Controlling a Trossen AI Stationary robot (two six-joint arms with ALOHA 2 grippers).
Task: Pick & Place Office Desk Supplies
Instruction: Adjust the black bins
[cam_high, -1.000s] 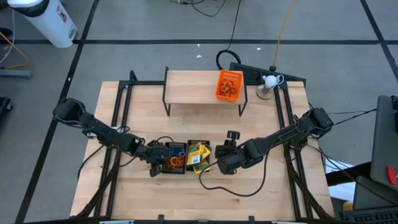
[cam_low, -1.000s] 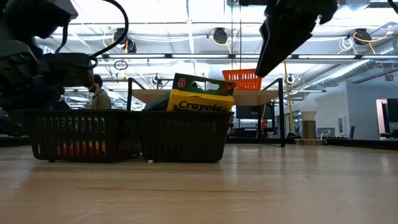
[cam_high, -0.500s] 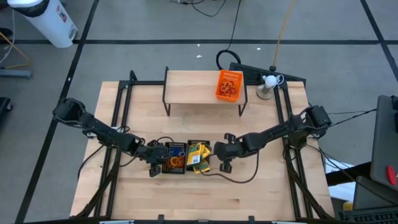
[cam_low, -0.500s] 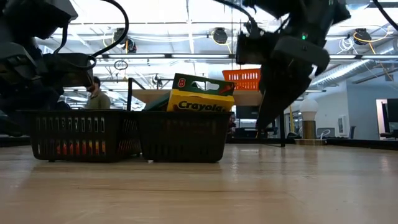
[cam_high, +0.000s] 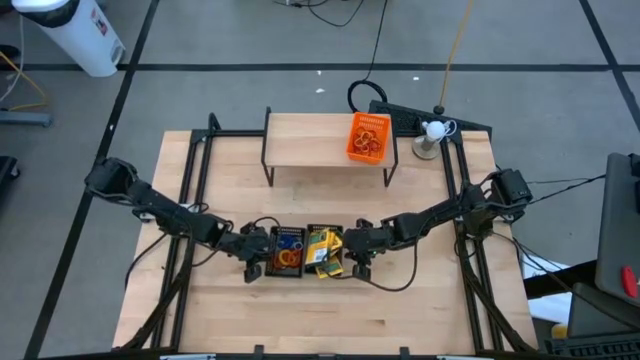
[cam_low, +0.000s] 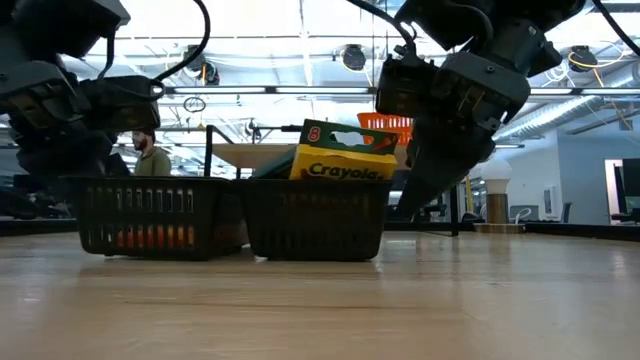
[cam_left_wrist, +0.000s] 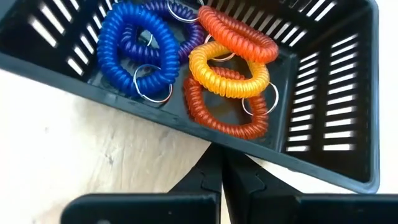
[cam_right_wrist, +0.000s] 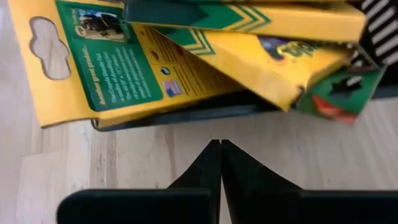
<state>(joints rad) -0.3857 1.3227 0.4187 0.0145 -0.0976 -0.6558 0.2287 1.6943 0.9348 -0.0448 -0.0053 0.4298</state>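
Now the right end effector (cam_right_wrist: 219, 144), fingers pressed together and empty, sits beside the crayon tray (cam_high: 322, 252). Likewise closed and empty, the left end effector (cam_left_wrist: 222, 155) meets the coil-band tray (cam_left_wrist: 336, 124).

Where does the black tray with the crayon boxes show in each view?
High view: the crayon tray sits at the table's front centre, beside the black tray of coiled bands.
Low view: centre, Crayola box sticking up.
Left wrist view: not in it; only the bands' tray.
Right wrist view: dark rim under the yellow boxes.
Shared landmark: the yellow crayon boxes.
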